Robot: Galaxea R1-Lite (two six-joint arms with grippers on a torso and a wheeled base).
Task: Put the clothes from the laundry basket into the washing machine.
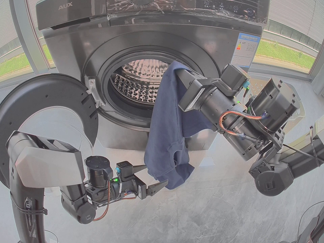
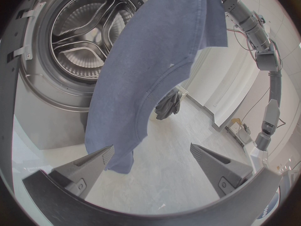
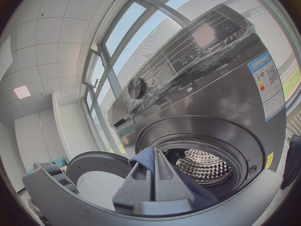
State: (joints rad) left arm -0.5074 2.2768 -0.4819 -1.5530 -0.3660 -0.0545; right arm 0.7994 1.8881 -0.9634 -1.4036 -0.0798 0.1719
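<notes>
The grey front-loading washing machine (image 1: 101, 48) takes up the upper half of the head view. Its round door (image 1: 44, 108) is swung wide toward the left edge of the frame, and the steel drum (image 1: 141, 81) shows bare through the opening at centre.

The navy T-shirt (image 1: 168, 132) hangs mid-frame, across the right part of the opening and outside the drum. Its top is pinched by the right gripper (image 3: 153, 164), whose jaws are pressed together on the cloth just at the rim. Its hem trails down toward the floor (image 1: 209, 213).

The left gripper (image 2: 151, 148) sits low and left of centre, jaws spread and holding nothing. The shirt's lower edge is just beside one tip; we cannot tell whether they touch.

We judge the step in hand to be feeding this shirt through the opening. To do it well, we would carry the pinch deep past the rim before letting go, because most of the cloth hangs outside and its weight could drag it back over the lip. We would have the left jaws gather the hem and lift it in after the top, staying clear of the open door.
</notes>
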